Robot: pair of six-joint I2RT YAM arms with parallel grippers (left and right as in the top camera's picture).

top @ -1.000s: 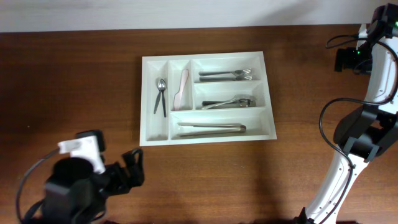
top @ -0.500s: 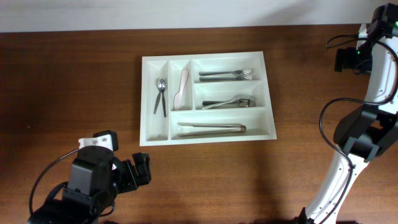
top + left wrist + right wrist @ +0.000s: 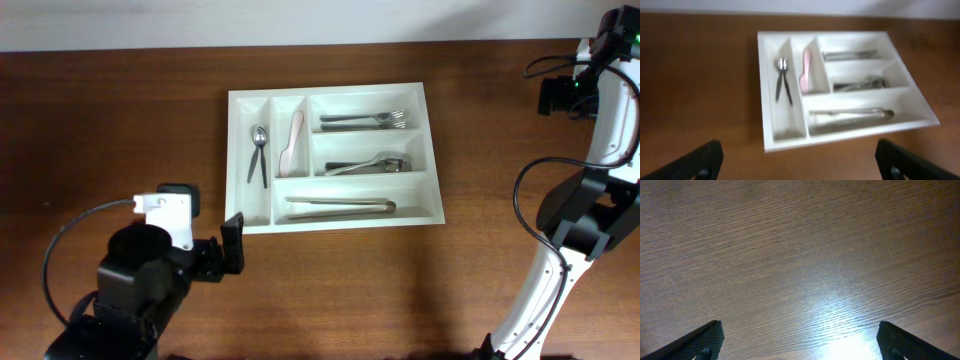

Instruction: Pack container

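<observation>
Container [image 3: 257, 205]: white five-compartment cutlery tray, sitting flat on the brown wooden counter [image 3: 120, 130], towards the centre and back of it in the overhead view. Two narrow upright compartments are sitting on its left side, three long horizontal ones on its right.

Contents:
- two small spoons [image 3: 258, 155] are lying in the leftmost narrow compartment
- a pink-and-white utensil [image 3: 293, 143] is lying in the second narrow one; its type is too blurred to tell
- forks [image 3: 365, 120] are resting in the top long compartment
- more metal cutlery [image 3: 368, 164] is lying in the middle one
- metal tongs [image 3: 340, 207] are lying in the bottom one

Left end effector [image 3: 797, 160] is hovering near the tray's front-left corner, fingers spread wide and gripping nothing; its camera is looking across the whole tray.

Right end effector [image 3: 799, 340] is hanging well apart from the tray at the counter's far right, fingers likewise spread wide, facing only wood grain with a bright glare patch [image 3: 840, 325]
</observation>
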